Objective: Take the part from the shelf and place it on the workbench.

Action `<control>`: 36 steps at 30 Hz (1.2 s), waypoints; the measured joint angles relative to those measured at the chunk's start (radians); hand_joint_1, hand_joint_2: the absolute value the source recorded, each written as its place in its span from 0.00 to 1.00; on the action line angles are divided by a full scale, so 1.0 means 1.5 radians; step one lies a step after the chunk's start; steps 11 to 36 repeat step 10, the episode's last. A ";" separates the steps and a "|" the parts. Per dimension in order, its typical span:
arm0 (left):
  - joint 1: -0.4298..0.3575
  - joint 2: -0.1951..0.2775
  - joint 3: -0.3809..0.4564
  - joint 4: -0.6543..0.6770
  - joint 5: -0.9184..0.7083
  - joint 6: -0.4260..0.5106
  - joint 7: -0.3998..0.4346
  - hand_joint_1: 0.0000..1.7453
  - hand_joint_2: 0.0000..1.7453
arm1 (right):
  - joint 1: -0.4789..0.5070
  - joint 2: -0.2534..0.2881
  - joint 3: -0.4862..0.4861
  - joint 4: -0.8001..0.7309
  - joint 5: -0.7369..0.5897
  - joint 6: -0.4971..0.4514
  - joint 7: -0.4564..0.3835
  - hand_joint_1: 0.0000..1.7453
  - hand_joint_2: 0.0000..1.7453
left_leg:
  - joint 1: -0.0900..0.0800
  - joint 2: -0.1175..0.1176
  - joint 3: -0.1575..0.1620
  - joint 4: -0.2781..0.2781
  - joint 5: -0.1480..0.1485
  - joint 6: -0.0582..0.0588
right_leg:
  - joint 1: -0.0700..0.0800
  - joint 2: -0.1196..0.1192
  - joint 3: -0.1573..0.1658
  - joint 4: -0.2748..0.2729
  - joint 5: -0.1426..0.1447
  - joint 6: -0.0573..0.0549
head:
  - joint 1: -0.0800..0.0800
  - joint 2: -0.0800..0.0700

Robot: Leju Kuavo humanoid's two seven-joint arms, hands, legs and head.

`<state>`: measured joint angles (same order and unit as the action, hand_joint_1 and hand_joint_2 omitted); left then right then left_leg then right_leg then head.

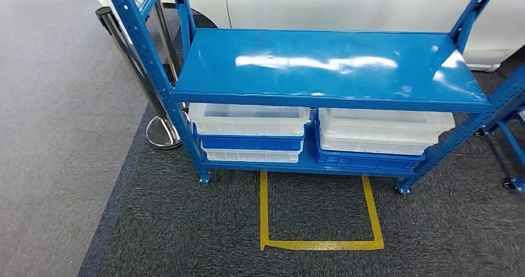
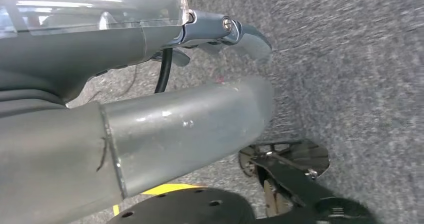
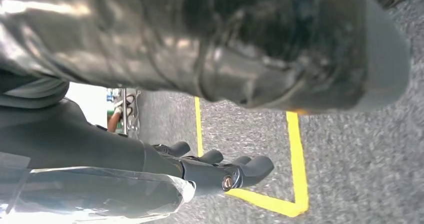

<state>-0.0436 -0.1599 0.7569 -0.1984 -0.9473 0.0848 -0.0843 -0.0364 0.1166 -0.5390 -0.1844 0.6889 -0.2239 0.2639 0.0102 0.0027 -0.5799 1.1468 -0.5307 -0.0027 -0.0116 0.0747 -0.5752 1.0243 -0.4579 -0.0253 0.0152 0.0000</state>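
Part not identifiable, presumably inside the white and blue bins [image 1: 251, 131] under the blue shelf [image 1: 328, 63]; handling and grip point unjudgeable; left hand [image 2: 220, 58] and right hand [image 3: 220, 171] hung empty, fingers apart

No readable text, labels, brands or numbers on the blue metal shelf rack [image 1: 328, 66], none on the white and blue plastic bins [image 1: 247, 131] beneath it, only an unlettered yellow tape outline [image 1: 319, 245] marked on the dark grey carpet floor [image 1: 186, 227]
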 joint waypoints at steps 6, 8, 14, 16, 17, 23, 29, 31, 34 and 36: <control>-0.008 -0.001 0.002 0.000 -0.001 -0.008 0.007 0.00 1.00 | 0.003 0.000 0.000 0.000 0.023 -0.022 0.021 0.00 1.00 | -0.003 -0.012 0.035 -0.099 0.034 0.018 | 0.001 0.005 -0.006 0.004 -0.001 0.020 | 0.000 0.000; -0.007 -0.002 0.006 0.000 0.001 -0.013 0.012 0.00 1.00 | 0.002 -0.002 0.000 0.000 0.025 -0.024 0.025 0.00 1.00 | 0.000 -0.006 0.036 -0.106 0.040 0.025 | 0.002 -0.020 -0.019 0.036 -0.025 0.027 | 0.002 0.000; -0.006 -0.002 0.008 0.000 0.001 -0.014 0.015 0.00 1.00 | 0.001 -0.002 0.000 0.000 0.027 -0.023 0.026 0.00 1.00 | 0.000 -0.002 0.035 -0.107 0.042 0.029 | 0.000 -0.039 -0.045 0.093 -0.060 0.030 | 0.003 0.000; -0.006 -0.002 0.008 0.000 0.001 -0.014 0.015 0.00 1.00 | 0.001 -0.002 0.000 0.000 0.027 -0.023 0.026 0.00 1.00 | 0.000 -0.002 0.035 -0.107 0.042 0.029 | 0.000 -0.039 -0.045 0.093 -0.060 0.030 | 0.003 0.000; -0.006 -0.002 0.008 0.000 0.001 -0.014 0.015 0.00 1.00 | 0.001 -0.002 0.000 0.000 0.027 -0.023 0.026 0.00 1.00 | 0.000 -0.002 0.035 -0.107 0.042 0.029 | 0.000 -0.039 -0.045 0.093 -0.060 0.030 | 0.003 0.000; -0.006 -0.002 0.008 0.000 0.001 -0.014 0.015 0.00 1.00 | 0.001 -0.002 0.000 0.000 0.027 -0.023 0.026 0.00 1.00 | 0.000 -0.002 0.035 -0.107 0.042 0.029 | 0.000 -0.039 -0.045 0.093 -0.060 0.030 | 0.003 0.000; -0.006 -0.002 0.008 0.000 0.001 -0.014 0.015 0.00 1.00 | 0.001 -0.002 0.000 0.000 0.027 -0.023 0.026 0.00 1.00 | 0.000 -0.002 0.035 -0.107 0.042 0.029 | 0.000 -0.039 -0.045 0.093 -0.060 0.030 | 0.003 0.000; -0.006 -0.002 0.008 0.000 0.001 -0.014 0.015 0.00 1.00 | 0.001 -0.002 0.000 0.000 0.027 -0.023 0.026 0.00 1.00 | 0.000 -0.002 0.035 -0.107 0.042 0.029 | 0.000 -0.039 -0.045 0.093 -0.060 0.030 | 0.003 0.000; -0.006 -0.002 0.008 0.000 0.001 -0.014 0.015 0.00 1.00 | 0.001 -0.002 0.000 0.000 0.027 -0.023 0.026 0.00 1.00 | 0.000 -0.002 0.035 -0.107 0.042 0.029 | 0.000 -0.039 -0.045 0.093 -0.060 0.030 | 0.003 0.000; -0.006 -0.002 0.008 0.000 0.001 -0.014 0.015 0.00 1.00 | 0.001 -0.002 0.000 0.000 0.027 -0.023 0.026 0.00 1.00 | 0.000 -0.002 0.035 -0.107 0.042 0.029 | 0.000 -0.039 -0.045 0.093 -0.060 0.030 | 0.003 0.000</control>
